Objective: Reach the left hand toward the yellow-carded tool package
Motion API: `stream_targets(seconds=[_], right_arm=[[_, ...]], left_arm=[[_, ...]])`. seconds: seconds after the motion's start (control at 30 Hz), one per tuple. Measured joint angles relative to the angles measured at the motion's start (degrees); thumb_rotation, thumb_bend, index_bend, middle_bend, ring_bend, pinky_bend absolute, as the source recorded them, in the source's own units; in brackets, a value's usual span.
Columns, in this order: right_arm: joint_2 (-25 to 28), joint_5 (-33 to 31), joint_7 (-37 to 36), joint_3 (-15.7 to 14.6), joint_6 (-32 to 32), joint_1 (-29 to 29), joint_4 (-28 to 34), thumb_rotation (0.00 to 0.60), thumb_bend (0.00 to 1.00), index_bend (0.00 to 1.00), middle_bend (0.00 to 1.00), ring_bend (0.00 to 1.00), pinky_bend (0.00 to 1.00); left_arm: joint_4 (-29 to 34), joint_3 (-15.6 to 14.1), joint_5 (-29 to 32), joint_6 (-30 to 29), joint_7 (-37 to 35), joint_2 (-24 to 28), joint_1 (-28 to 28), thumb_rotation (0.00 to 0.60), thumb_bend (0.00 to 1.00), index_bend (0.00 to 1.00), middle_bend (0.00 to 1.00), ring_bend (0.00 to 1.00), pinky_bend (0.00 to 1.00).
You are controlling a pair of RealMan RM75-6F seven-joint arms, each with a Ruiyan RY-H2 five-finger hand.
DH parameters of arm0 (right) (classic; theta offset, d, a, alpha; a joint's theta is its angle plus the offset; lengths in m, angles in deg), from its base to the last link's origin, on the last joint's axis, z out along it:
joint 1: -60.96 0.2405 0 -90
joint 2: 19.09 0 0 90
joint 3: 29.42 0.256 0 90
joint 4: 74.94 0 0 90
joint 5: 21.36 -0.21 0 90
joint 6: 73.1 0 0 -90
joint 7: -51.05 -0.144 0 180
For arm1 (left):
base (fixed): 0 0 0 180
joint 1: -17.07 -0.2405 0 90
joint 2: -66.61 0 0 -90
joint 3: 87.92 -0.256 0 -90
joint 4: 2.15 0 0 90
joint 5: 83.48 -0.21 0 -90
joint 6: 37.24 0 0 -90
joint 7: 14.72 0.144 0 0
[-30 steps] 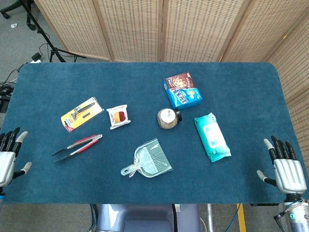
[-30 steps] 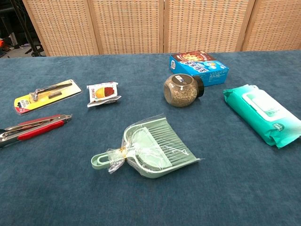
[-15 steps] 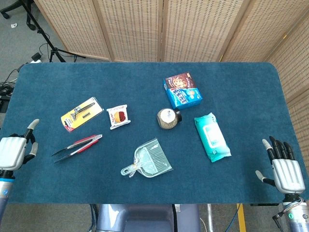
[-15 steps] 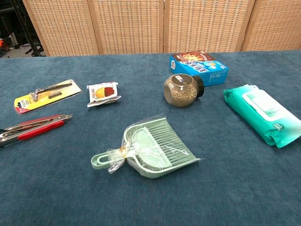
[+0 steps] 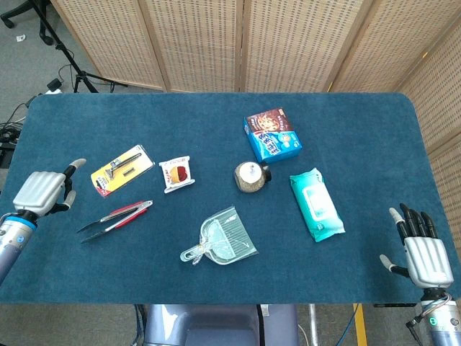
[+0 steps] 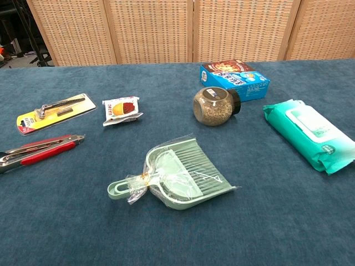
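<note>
Left hand: the left hand (image 5: 45, 192) hangs over the table's left edge, back of the hand up, index finger sticking out toward the package, the other fingers bent downward; it holds nothing. How far the fingers are spread I cannot tell from above. The chest view does not show it.

Package: the tool package (image 5: 122, 171) lies flat near the table's left side, just beyond the hand and apart from it, its yellow card slanting away to the upper right. The near corner points toward the hand, which looks like the natural place to arrive.

Tongs: red tongs (image 5: 115, 220) lie just in front of the package, close to the hand's line of approach; a low sweep could nudge them.

Right hand: the right hand (image 5: 421, 251) sits at the table's near right corner, fingers straight and apart, empty, well clear of the work.

Others: a snack packet (image 5: 177, 174), a jar (image 5: 249, 176), a box (image 5: 271, 135), wipes (image 5: 315, 204) and a wrapped dustpan (image 5: 221, 238) are spread toward the middle and right.

Progress: the reach is still under way, with the hand well above the table.
</note>
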Motion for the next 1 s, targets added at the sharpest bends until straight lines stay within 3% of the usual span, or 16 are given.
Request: stream_targets(seconds=[0.17, 0.23, 0.57, 1.0], right_arm=[[0.11, 0.18, -0.47, -0.1, -0.17, 0.1, -0.07, 0.6, 0.26, 0.02, 0.0, 0.0, 0.0], [0.14, 0.27, -0.67, -0.14, -0.15, 0.09, -0.09, 0.6, 0.26, 0.02, 0.0, 0.0, 0.0], [0.43, 0.16, -1.82, 0.06, -0.03, 0.09, -0.18, 0.6, 0.26, 0.02, 0.0, 0.0, 0.0], [0.46, -0.45, -1.84, 0.14, -0.6, 0.35, -0.47, 0.6, 0.26, 0.02, 0.0, 0.0, 0.0]], left_arm=[[-1.04, -0.16, 8.17, 11.99, 0.18, 1.46, 6.93, 0.6, 0.55, 0.0, 0.76, 0.86, 0.67], [-2.22, -0.74, 11.62, 14.1, 0.87, 1.21, 9.56, 0.6, 0.54, 0.0, 0.77, 0.87, 0.68], [-11.04, -6.11, 22.56, 20.68, 3.61, -3.72, 18.22, 0.6, 0.54, 0.0, 0.77, 0.87, 0.68], [-18.57, -12.29, 26.7, 24.5, 2.0, -8.54, 22.99, 0.6, 0.54, 0.0, 0.77, 0.87, 0.68]])
